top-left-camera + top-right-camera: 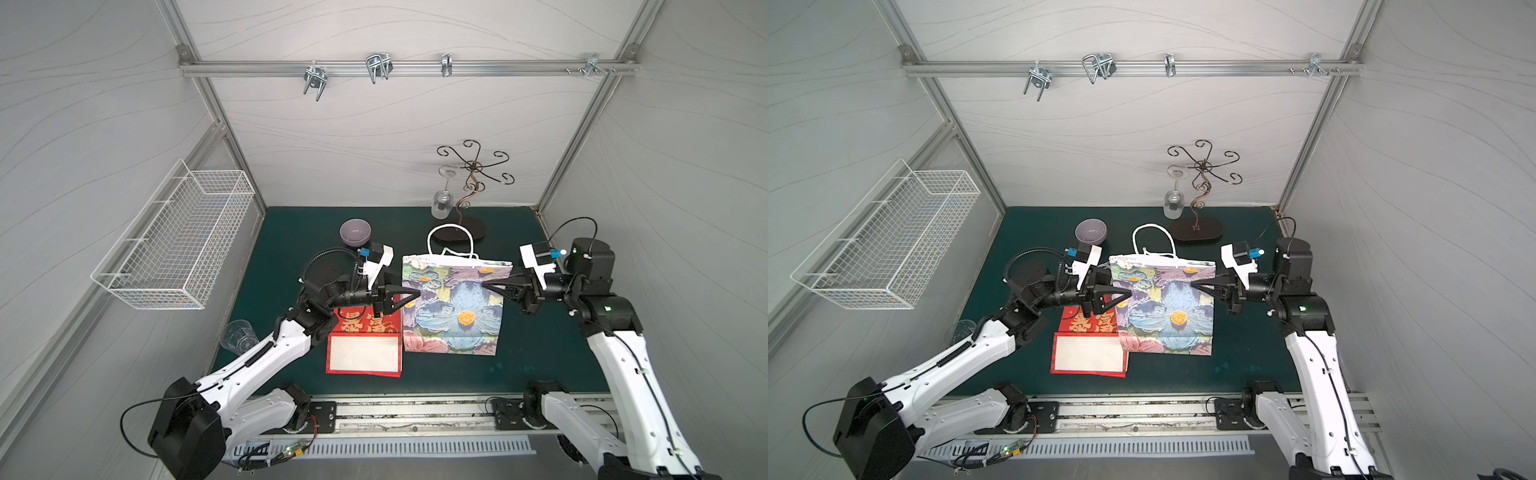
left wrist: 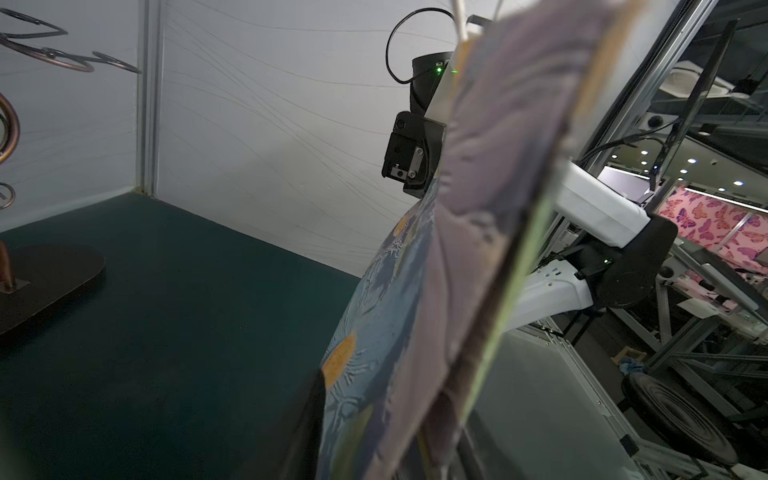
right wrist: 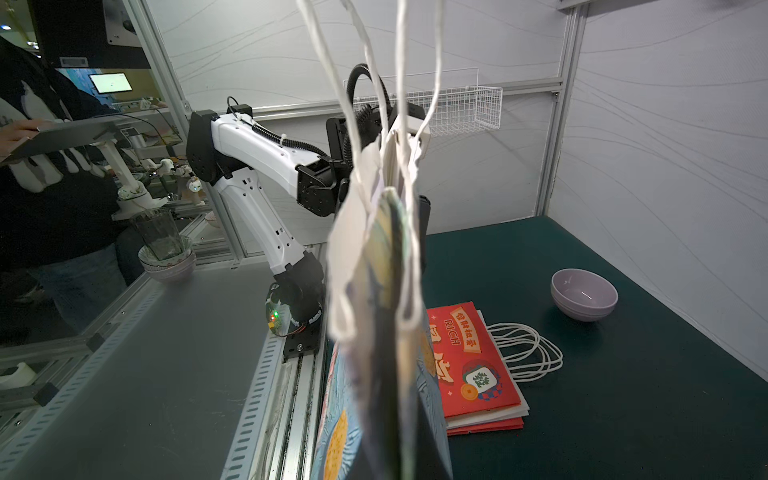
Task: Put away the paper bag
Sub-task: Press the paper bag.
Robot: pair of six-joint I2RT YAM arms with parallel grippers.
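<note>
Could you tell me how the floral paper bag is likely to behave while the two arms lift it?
The floral paper bag is folded flat and looks thin, so probably light and likely to bend or sway. The right gripper is shut on its edge; the left gripper is shut on the opposite edge. Its cord handles are loose and could snag.

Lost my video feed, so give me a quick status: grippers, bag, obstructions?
Right gripper shut on floral paper bag, bag held upright off the mat. Left gripper shut on bag's opposite edge. Red bags flat beside it.
</note>
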